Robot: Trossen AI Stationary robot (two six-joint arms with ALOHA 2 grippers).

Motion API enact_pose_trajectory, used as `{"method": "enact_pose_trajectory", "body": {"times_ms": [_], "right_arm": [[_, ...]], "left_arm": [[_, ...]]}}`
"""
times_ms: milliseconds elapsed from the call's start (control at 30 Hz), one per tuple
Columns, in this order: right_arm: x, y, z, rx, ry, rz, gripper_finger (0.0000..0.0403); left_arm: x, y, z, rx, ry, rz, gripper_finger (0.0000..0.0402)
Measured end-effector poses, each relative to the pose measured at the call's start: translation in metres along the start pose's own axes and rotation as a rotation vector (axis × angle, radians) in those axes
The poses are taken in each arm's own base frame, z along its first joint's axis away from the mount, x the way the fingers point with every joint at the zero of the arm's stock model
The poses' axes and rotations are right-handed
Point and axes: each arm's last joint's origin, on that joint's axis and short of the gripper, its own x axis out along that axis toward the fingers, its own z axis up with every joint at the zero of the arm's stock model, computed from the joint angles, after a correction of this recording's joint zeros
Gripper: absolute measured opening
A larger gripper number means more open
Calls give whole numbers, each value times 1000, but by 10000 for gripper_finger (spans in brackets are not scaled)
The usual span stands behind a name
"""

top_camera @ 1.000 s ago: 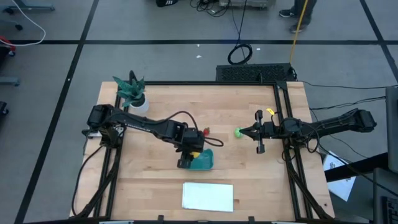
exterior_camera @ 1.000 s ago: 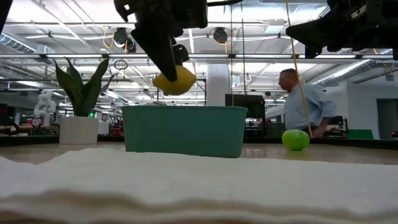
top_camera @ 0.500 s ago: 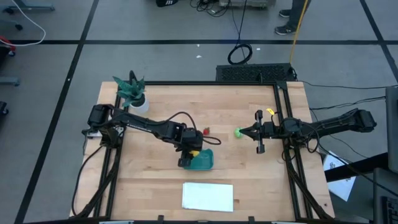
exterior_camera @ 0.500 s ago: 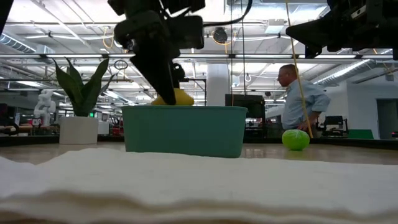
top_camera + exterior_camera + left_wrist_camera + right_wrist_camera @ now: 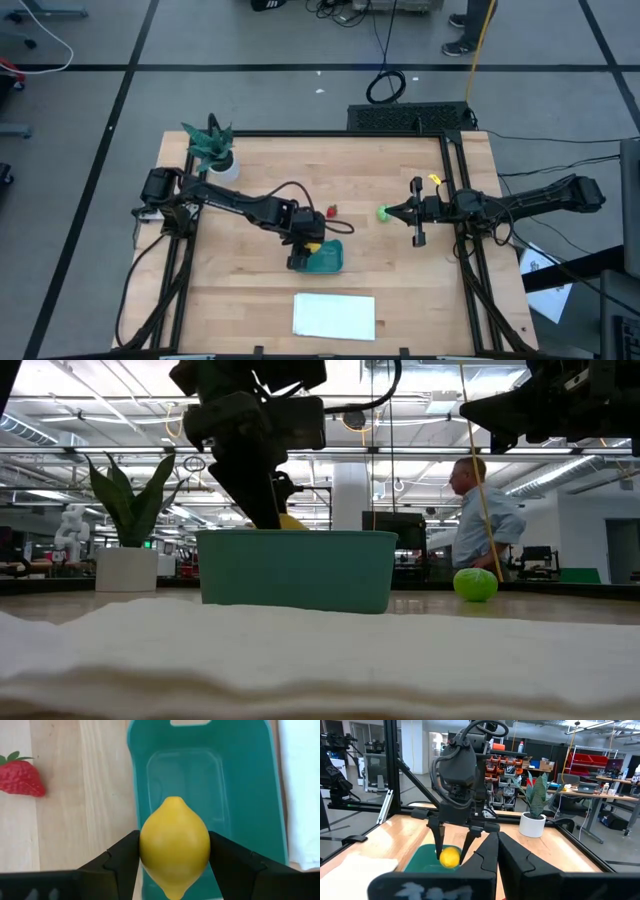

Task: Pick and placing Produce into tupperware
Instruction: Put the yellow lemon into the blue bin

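We see the small shallow teal-blue plastic tupperware (image 5: 326, 259) mid-worktop, the yellow lemon-like toy fruit (image 5: 174, 845) over it; the red strawberry-like toy (image 5: 332, 211) just beyond, the round green toy fruit (image 5: 382, 213) farther right, the flat white rectangular sheet (image 5: 334, 316) nearer.

No writing, label, brand, number or sign can be read in any of the views. Nothing on the desk carries legible marks. The room beyond shows shapes that may be signs or screens, but they are too small and blurred to make out.
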Motion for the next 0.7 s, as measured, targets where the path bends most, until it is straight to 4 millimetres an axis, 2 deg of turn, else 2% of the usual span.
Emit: {"method": "enact_pose_trajectory", "body": {"times_ms": [467, 700], "right_arm": [[0, 0, 0, 0, 0, 0, 0], [0, 0, 0, 1, 0, 0, 0]], "left_arm": [[2, -18, 1, 37, -17, -7, 211], [2, -19, 1, 43, -19, -7, 211]]}}
